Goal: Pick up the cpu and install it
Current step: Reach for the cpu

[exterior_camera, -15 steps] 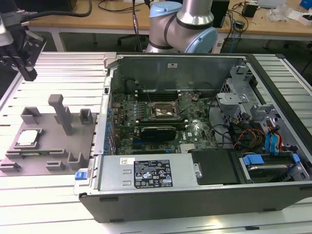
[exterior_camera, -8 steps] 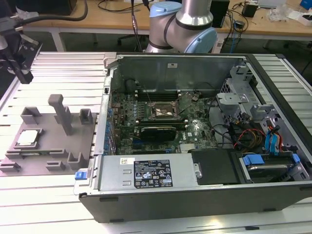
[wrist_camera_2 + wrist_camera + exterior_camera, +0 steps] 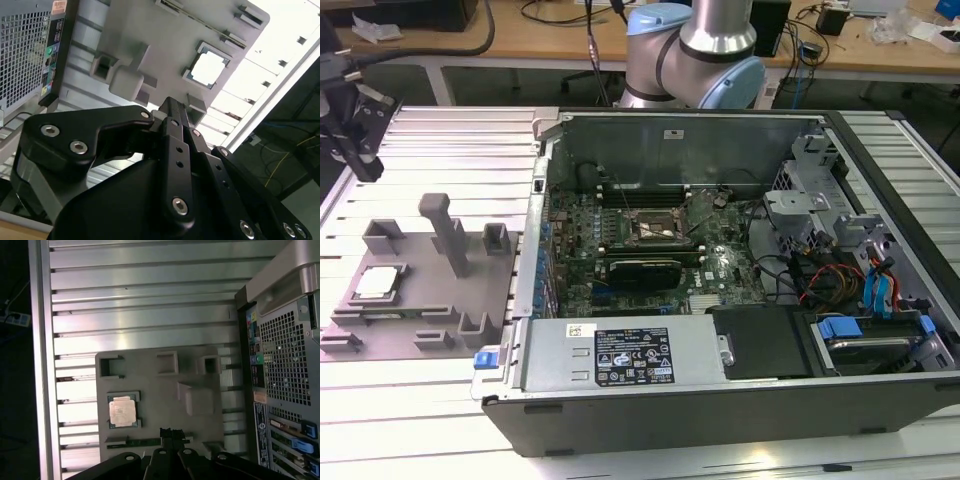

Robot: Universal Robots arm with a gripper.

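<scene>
The cpu (image 3: pixel 377 283) is a thin square chip with a shiny metal top. It lies flat in a recess of the grey fixture plate (image 3: pixel 430 310) at the exterior view's left. Both wrist views show the cpu (image 3: pixel 208 68) (image 3: pixel 123 410) from above. My black gripper (image 3: pixel 355 140) hangs in the air beyond the plate's far left corner, well apart from the chip. Its fingers meet at the gripper (image 3: pixel 170 432) (image 3: pixel 172 106) tip, shut, with nothing held. The dark socket (image 3: pixel 650 228) with its metal frame sits on the motherboard inside the open computer case (image 3: pixel 670 400).
Upright blocks (image 3: pixel 445 232) rise from the fixture plate near the cpu. The case wall (image 3: pixel 535 250) stands between the plate and the motherboard. Cables and drive bays (image 3: pixel 840 260) crowd the case's right side. The ribbed metal table (image 3: pixel 440 150) stretches around the plate.
</scene>
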